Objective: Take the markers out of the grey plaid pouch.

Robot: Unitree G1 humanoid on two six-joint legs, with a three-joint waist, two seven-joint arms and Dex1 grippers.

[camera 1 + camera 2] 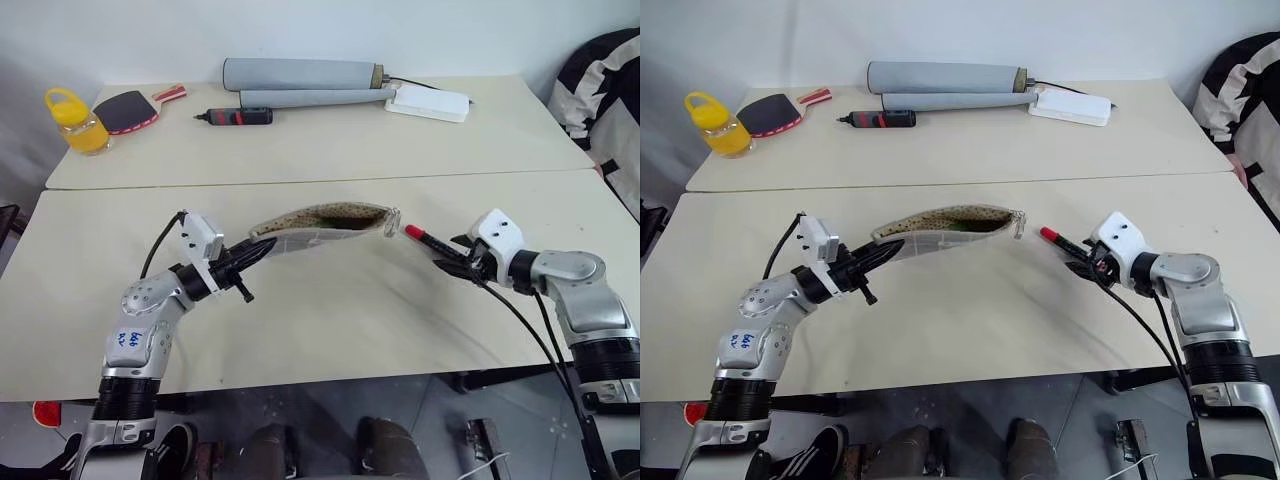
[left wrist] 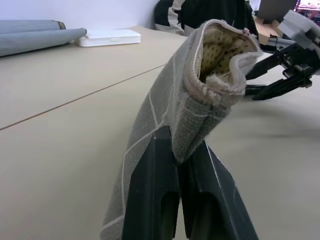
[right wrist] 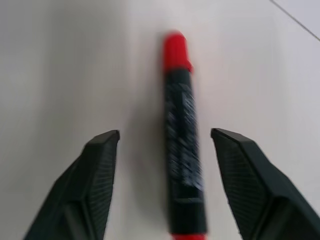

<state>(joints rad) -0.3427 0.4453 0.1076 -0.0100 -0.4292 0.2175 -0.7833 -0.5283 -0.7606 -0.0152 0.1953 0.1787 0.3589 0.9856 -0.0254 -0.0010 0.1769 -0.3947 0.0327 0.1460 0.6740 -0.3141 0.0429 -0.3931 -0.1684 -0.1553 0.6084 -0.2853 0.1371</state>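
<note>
Pouch: the grey plaid pouch (image 1: 320, 228) hung above the near table (image 1: 330, 320), mouth open.
Left gripper (image 2: 180, 165): jaws were clamped on the pouch's end.
Right gripper (image 3: 165, 145): jaws stood wide, touching nothing.
Marker: the dark red-capped marker (image 3: 181, 135) lay between them, just beside the pouch's open end.

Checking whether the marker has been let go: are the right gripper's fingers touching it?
Apart. The right wrist view shows the right gripper open, with bare table between each finger and the red-capped marker.
</note>
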